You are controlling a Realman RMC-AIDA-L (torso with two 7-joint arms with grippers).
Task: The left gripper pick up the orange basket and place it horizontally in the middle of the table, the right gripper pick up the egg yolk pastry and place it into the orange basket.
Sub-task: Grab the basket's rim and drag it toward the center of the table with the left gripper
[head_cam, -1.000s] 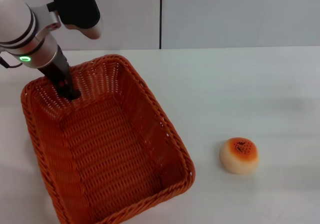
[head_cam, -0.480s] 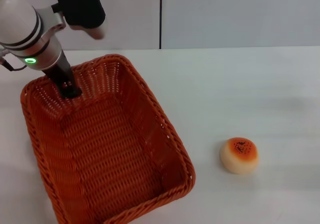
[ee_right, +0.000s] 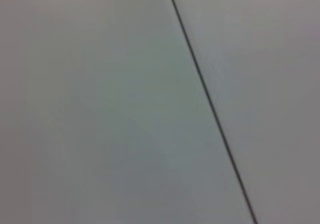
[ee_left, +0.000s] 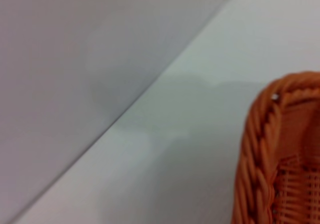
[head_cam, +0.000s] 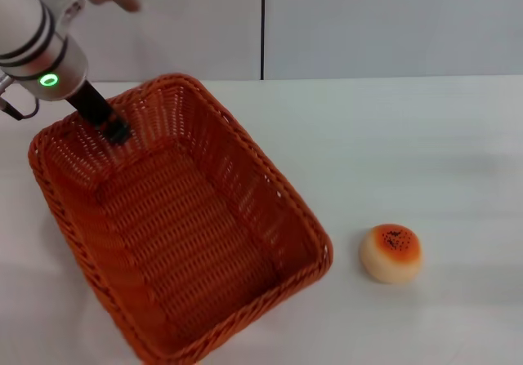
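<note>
1. Orange basket (head_cam: 180, 242) is gripped at its far-left short wall by the left gripper (head_cam: 114, 128); the black fingers are closed narrowly over the woven wall just below the braided rim, with one finger seen on the inner face.
2. Above the fingers, the left arm rises to the far left, and its green-lit ring (head_cam: 50, 80) is seen just above the basket's far-left corner.
3. In the left wrist view, a corner of the basket is shown, with braided rim (ee_left: 260, 154) and part of its woven inside, with the white table beyond it.
4. The basket is placed on the left part of the table (head_cam: 392, 136), its long axis running diagonally from far left to near right. Its interior holds nothing.
5. The egg yolk pastry (head_cam: 391, 252) is located on the table to the right of the basket's near-right corner, near it but apart, sesame-dotted top upward.
6. The right gripper is outside the head view; it is empty, but how far it is open cannot be told. In the right wrist view only a grey wall panel (ee_right: 100, 108) crossed by a dark seam (ee_right: 210, 108) is shown.
</note>
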